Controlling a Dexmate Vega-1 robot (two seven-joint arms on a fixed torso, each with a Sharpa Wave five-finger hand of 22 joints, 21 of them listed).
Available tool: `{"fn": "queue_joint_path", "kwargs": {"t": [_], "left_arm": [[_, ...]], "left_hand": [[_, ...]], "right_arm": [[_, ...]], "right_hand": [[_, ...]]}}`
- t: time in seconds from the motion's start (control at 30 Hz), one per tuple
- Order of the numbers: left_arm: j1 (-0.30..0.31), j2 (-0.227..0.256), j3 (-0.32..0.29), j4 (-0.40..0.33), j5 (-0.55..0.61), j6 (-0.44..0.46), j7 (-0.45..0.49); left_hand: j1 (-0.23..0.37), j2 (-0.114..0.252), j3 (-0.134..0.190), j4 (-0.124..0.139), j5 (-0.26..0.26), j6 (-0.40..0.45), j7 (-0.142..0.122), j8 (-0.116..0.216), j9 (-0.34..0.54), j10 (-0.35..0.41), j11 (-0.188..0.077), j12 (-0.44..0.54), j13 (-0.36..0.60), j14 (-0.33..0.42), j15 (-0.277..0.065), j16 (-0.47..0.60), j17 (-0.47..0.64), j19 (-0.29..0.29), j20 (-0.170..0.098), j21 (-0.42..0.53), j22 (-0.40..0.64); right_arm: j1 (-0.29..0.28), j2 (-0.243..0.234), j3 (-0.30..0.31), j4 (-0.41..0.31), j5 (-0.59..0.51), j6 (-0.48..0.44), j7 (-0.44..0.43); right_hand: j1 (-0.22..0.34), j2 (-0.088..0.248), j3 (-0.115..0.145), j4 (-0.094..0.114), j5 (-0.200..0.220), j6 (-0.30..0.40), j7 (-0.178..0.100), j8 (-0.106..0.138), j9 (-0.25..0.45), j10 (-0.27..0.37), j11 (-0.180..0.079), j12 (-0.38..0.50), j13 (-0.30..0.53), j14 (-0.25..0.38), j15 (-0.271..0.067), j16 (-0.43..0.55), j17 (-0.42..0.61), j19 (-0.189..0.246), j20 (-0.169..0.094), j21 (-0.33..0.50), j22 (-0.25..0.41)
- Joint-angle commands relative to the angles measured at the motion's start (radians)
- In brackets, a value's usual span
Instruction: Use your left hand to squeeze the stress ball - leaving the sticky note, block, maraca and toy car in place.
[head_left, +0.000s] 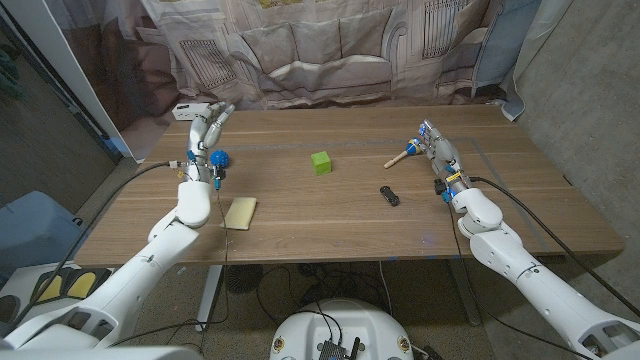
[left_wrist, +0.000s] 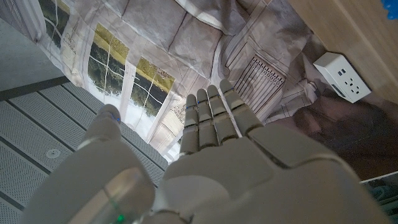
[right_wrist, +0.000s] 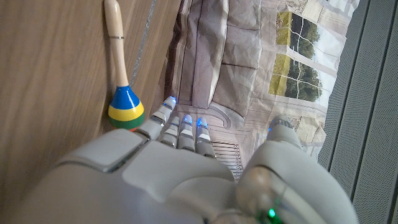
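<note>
Risk lies in a careless descent: the left hand (head_left: 207, 128), fingers spread and holding nothing, hovers just behind the small blue rubber stress ball (head_left: 220, 157), which could roll toward the pale yellow paper sticky note (head_left: 241, 212) nearby.

- Stress ball (head_left: 220, 157) sits at the desk's (head_left: 330, 225) left, sticky note (head_left: 241, 212) nearer the front.
- Block (head_left: 320, 162) lies mid-desk.
- Toy car (head_left: 389, 195) sits right of the block, maraca (head_left: 402, 155) behind it.
</note>
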Motion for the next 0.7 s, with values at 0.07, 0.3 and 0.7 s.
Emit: {"fn": "queue_joint_path", "kwargs": {"t": [0.07, 0.3, 0.7], "left_arm": [[0.044, 0.064, -0.020, -0.112, 0.060, 0.149, 0.036], [0.071, 0.110, -0.024, -0.185, 0.102, 0.267, 0.045], [0.090, 0.158, -0.034, -0.237, 0.095, 0.394, 0.031]], "left_hand": [[0.021, 0.000, 0.008, -0.010, -0.001, 0.012, 0.001, -0.002, 0.003, 0.010, 0.001, 0.000, 0.004, 0.008, 0.000, -0.006, 0.002, 0.010, 0.000, -0.004, 0.003], [0.041, 0.001, 0.014, -0.019, -0.001, 0.008, -0.002, -0.008, 0.003, 0.007, -0.004, -0.005, 0.004, 0.002, 0.001, -0.013, 0.002, 0.009, -0.001, -0.009, 0.003], [0.098, 0.008, 0.033, -0.029, -0.002, 0.025, -0.010, -0.011, 0.005, 0.020, -0.020, -0.012, 0.006, 0.006, -0.006, -0.021, 0.002, 0.019, 0.002, -0.016, 0.006]], "right_arm": [[-0.027, -0.007, 0.009, -0.030, -0.001, -0.008, -0.018], [-0.032, -0.009, 0.011, -0.029, 0.001, -0.006, -0.017], [-0.027, -0.004, 0.007, -0.018, 0.005, -0.005, -0.005]], "right_hand": [[0.004, 0.012, 0.004, -0.003, 0.001, 0.005, 0.001, 0.008, 0.002, 0.010, 0.002, 0.001, 0.003, 0.009, 0.000, 0.006, 0.002, 0.011, -0.003, 0.003, 0.006], [0.005, 0.013, 0.004, -0.004, 0.001, 0.008, 0.000, 0.008, 0.002, 0.010, 0.002, 0.001, 0.003, 0.009, 0.002, 0.005, 0.002, 0.012, -0.003, 0.003, 0.006], [0.005, 0.013, 0.004, -0.005, 0.001, 0.010, -0.001, 0.007, 0.002, 0.010, 0.002, 0.000, 0.003, 0.009, 0.002, 0.004, 0.002, 0.012, -0.002, 0.002, 0.005]]}}
